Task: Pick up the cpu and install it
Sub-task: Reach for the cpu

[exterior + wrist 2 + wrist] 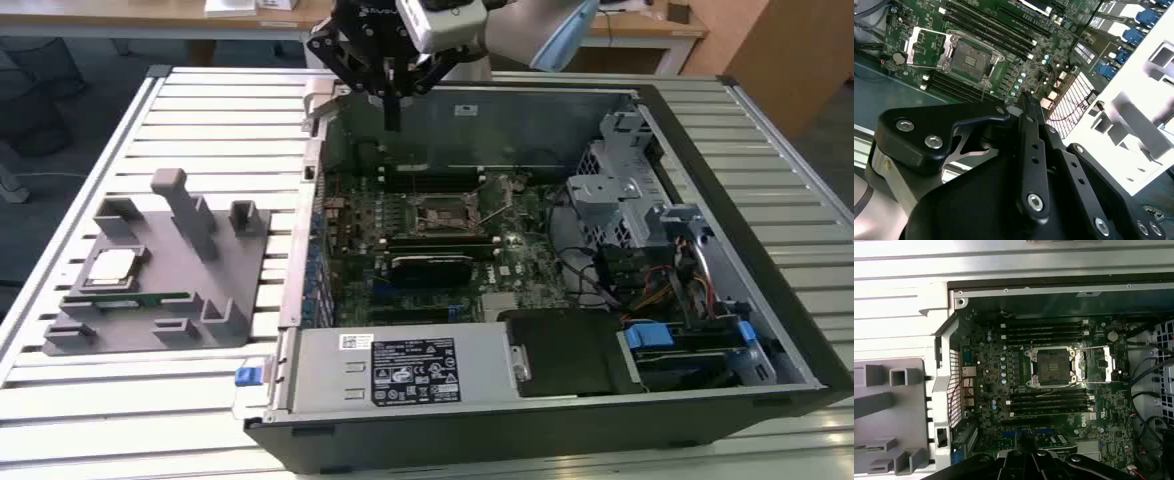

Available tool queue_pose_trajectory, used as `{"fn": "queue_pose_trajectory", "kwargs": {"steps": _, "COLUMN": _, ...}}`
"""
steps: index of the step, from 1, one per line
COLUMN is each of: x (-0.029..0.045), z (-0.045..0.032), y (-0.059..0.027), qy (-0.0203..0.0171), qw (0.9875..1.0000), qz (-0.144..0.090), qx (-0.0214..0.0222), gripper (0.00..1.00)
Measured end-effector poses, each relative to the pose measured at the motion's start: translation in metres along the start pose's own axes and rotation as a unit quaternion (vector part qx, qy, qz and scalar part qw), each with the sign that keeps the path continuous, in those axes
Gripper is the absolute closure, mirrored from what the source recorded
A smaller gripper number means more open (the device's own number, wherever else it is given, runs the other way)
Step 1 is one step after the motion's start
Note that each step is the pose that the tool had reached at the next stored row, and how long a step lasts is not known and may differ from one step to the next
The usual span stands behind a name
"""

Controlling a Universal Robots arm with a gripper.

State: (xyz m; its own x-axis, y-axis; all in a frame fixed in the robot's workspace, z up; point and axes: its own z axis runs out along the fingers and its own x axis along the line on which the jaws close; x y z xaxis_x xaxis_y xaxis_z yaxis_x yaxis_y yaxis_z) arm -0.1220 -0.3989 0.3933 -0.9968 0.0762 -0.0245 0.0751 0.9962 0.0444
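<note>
Slatted tabletop (94, 420) with an open computer case (561, 440); the cpu is not yet picked.

On a grey fixture (220, 250) near the tabletop's edge at the exterior view's left, the cpu (111, 268) lies flat, just beside a green memory stick (134, 300). Well apart from it, the gripper (391, 118) hangs over the case wall nearest the tabletop's far edge, its fingers drawn together with nothing between them. In the first wrist view the socket (1054, 365) stands open and empty. Judgement: the cpu should be light, stiff and smooth on top, with a fragile contact face. Grip it at two opposite rim edges, keep it level and squeeze gently.
</note>
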Motion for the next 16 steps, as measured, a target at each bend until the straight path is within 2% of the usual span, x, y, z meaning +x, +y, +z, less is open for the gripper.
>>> {"fn": "queue_pose_trajectory", "kwargs": {"steps": 8, "x": 0.0016, "z": 0.0000, "y": -0.0001, "qy": 0.0000, "qw": 1.0000, "qz": 0.000, "qx": 0.0000, "gripper": 0.89}}
{"fn": "queue_pose_trajectory", "kwargs": {"steps": 16, "x": 0.0080, "z": -0.0002, "y": -0.0006, "qy": 0.0000, "qw": 1.0000, "qz": 0.000, "qx": 0.0000, "gripper": 0.89}}
